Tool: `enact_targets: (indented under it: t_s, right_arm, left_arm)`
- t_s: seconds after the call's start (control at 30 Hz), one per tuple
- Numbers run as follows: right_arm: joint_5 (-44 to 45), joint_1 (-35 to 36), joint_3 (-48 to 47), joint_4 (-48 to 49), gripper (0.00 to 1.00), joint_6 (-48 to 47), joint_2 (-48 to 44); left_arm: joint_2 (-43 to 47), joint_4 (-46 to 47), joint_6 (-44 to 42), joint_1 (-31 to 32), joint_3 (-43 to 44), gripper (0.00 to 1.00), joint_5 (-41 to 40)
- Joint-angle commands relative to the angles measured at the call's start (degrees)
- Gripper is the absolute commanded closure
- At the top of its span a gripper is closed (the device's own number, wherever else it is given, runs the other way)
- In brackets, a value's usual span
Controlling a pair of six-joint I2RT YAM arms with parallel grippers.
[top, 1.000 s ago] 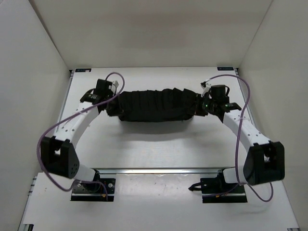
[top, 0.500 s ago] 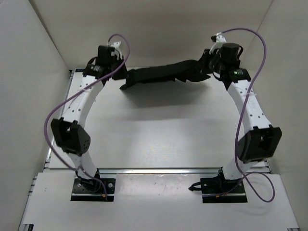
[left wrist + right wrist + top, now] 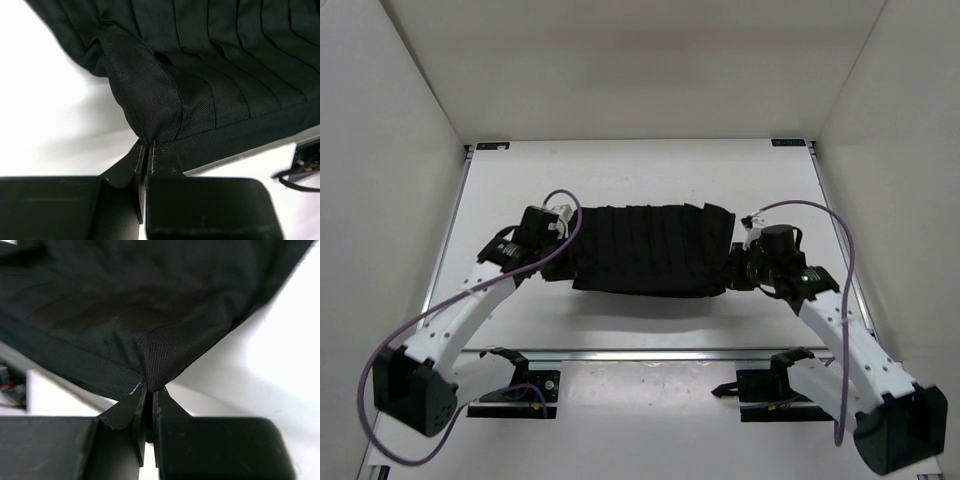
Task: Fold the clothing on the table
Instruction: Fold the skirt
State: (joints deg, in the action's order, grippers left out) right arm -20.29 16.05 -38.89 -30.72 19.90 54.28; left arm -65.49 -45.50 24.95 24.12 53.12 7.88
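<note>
**A:** What's the biggest thing there?

**B:** The white table (image 3: 650, 175). It has pale walls (image 3: 650, 70) around it and a metal rail (image 3: 650, 353) along its near edge.

**A:** Where is the clothing?

**B:** The black clothing (image 3: 650, 250) runs left to right across the middle of the table, just beyond the rail. It is spread wide, and its pleats run from near to far. It is held up off the surface.

**A:** And the arms?

**B:** The left arm (image 3: 470, 300) and the right arm (image 3: 845, 325) each reach in from their own side and meet the cloth at its ends.

**A:** What are the claws doing?

**B:** The left gripper (image 3: 560, 245) is pinched tight on a corner at the left end. In its wrist view the fingers (image 3: 141, 165) leave only a sliver between them, with the cloth drawn up into a peak there. The right gripper (image 3: 740, 265) is also closed, on a corner at the right end. Its fingers (image 3: 162, 402) nip the point where the hem turns.

**A:** Anything smaller?

**B:** Purple cables (image 3: 420, 320) loop along both arms.

**A:** Any writing?

**B:** There are small blue tags (image 3: 490, 146) at the table's far corners, too small to read.
</note>
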Motion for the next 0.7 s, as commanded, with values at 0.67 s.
enact_targets:
  t_s: [0.67]
  right_arm:
    - [-6.8, -8.8, -37.4, 12.6, 1.00, -6.4, 39.7]
  left_arm:
    - [-33.4, 1.5, -3.4, -14.2, 34.5, 1.00, 1.6]
